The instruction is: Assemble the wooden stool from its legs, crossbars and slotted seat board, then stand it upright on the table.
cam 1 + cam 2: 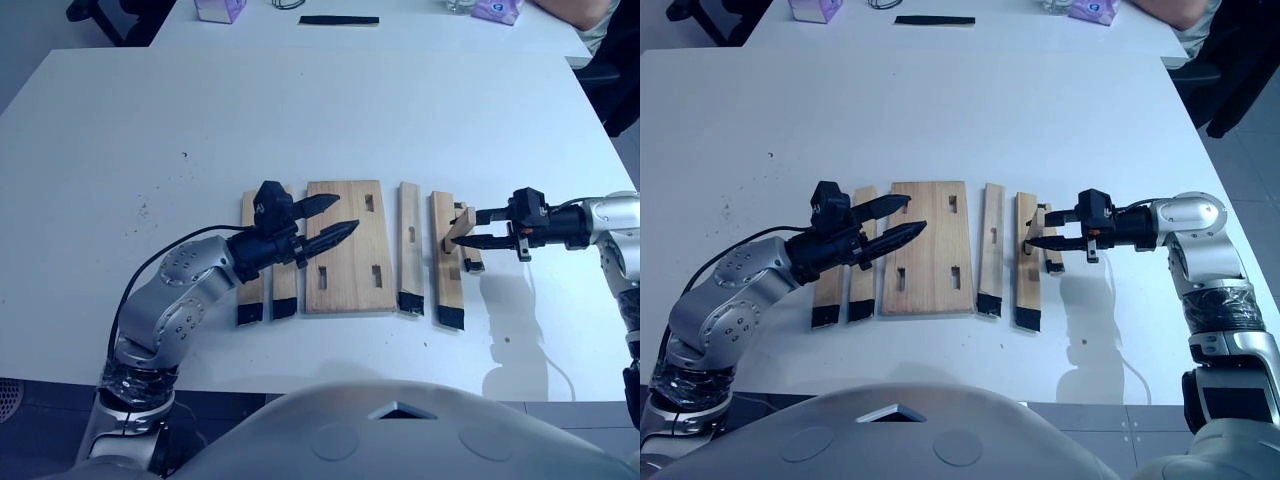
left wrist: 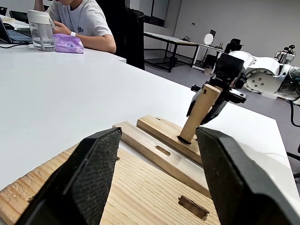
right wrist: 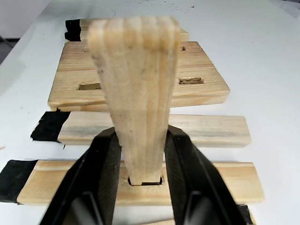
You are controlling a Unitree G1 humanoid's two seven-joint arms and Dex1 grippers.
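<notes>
Right wrist view has the right gripper [image 3: 140,135] clamped on a short crossbar [image 3: 136,70]. The crossbar is tilted, with its lower end at the slot of a leg [image 3: 211,180] lying flat, second to the right of the seat board [image 1: 345,250]. Over that board's left edge, the left gripper [image 1: 346,214] hangs spread wide.

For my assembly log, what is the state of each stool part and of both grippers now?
seat board: flat, visible slots empty.
two left legs: flat, side by side.
inner right leg: flat, slot empty.
rightmost leg: flat, crossbar end in its slot.
crossbar: tilted, held by right gripper.
left gripper: fingers open, above seat board's left part.
right gripper: fingers shut on crossbar.
</notes>
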